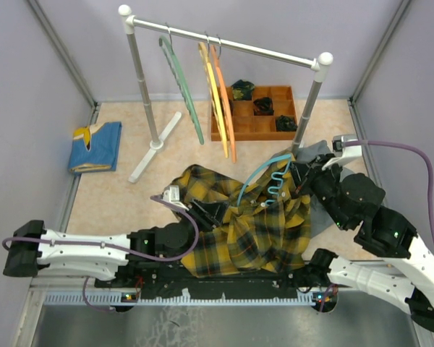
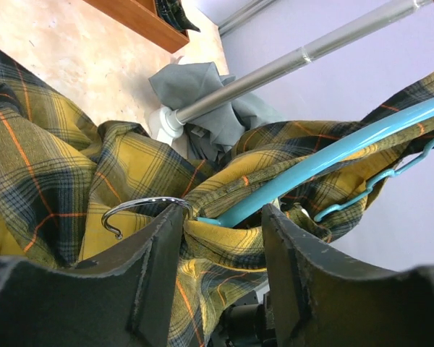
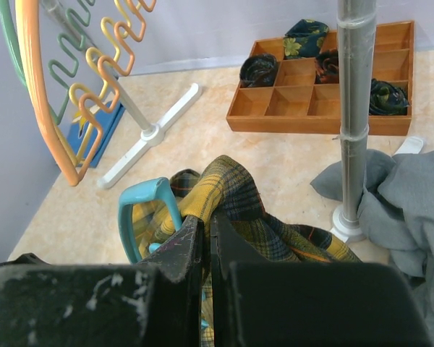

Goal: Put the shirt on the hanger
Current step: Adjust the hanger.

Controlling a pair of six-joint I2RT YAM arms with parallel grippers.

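The yellow and black plaid shirt (image 1: pixel 246 231) lies bunched at the table's near middle. The light blue hanger (image 1: pixel 254 179) is tucked into it, one arm rising toward the right. My left gripper (image 1: pixel 206 213) is at the shirt's left side. In the left wrist view its jaws (image 2: pixel 224 224) stand apart around a loose fold of shirt (image 2: pixel 224 242); the hanger's arm (image 2: pixel 325 155) and metal hook (image 2: pixel 141 204) sit just beyond the fingertips. My right gripper (image 3: pixel 208 220) is shut on a raised fold of shirt (image 3: pixel 239 188) beside the hanger's end (image 3: pixel 141 210).
A clothes rack (image 1: pixel 224 43) at the back carries a green hanger (image 1: pixel 184 94), a yellow one (image 1: pixel 213 94) and an orange one (image 1: pixel 226 101). Behind it is a wooden tray (image 1: pixel 257 123). A grey garment (image 1: pixel 315 148) lies by the rack's right pole (image 3: pixel 354 108). A folded blue cloth (image 1: pixel 98 144) lies far left.
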